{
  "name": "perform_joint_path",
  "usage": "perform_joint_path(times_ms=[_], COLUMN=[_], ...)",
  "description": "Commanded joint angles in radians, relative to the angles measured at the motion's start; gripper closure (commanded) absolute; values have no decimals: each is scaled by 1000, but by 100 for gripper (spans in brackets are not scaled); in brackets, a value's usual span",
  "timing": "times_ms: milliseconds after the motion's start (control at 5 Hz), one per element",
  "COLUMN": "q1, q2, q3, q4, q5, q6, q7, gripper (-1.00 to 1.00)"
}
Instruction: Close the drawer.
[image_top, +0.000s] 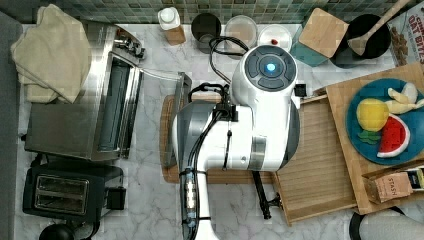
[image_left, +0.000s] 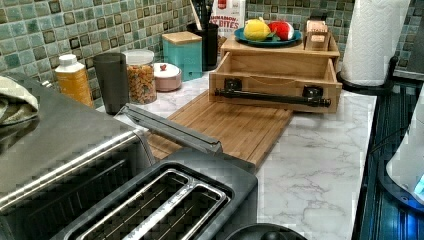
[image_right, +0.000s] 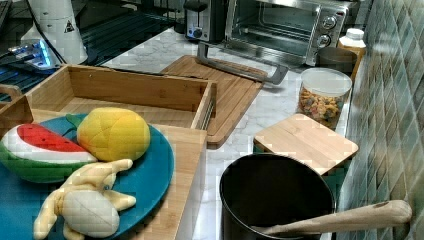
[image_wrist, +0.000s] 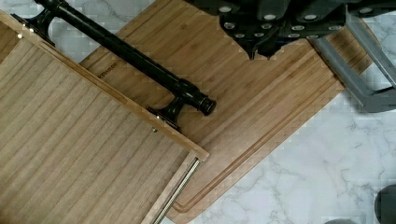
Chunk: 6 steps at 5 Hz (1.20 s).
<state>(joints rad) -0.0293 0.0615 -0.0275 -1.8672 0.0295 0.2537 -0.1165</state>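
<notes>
Drawer (image_left: 275, 67) pulled well out from under the wooden stand (image_left: 280, 48), front overhanging the cutting board (image_left: 235, 127) on the tabletop (image_left: 320, 165); black bar handle (image_wrist: 135, 58) across the front.

Risks: pushing off-centre on the handle likely to rack the drawer on its slide (image_wrist: 180, 189) and jam it; contact too low could catch the cutting board and shove it toward the open toaster-oven door (image_right: 240, 67); hard shove could jolt the plate (image_top: 357, 107) of toy fruit on top of the stand.

Arm (image_top: 250, 125) bent over the cutting board in the top view, wrist pointing down; gripper (image_wrist: 261, 49) hovering above the board, well above the handle, apart from it, nothing held; fingers look close together, probably closed, but hard to tell.
</notes>
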Motion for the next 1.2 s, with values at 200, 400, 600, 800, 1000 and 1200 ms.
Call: perform_joint_path(times_ms=[200,400,600,800,1000,1200], q1=[0,18,19,43,37,77], q2=[7,-47,-51,-60,-76,-88], q3=[0,-5,28,46,77,64], q4=[-2,-89,-135,-194,-250,-298], q5=[4,68,81,44,67,28], q6=[10,74,149,207,227,245], q7=[0,-223,-327,-379,-403,-436], gripper=[100,100,100,100,100,100])
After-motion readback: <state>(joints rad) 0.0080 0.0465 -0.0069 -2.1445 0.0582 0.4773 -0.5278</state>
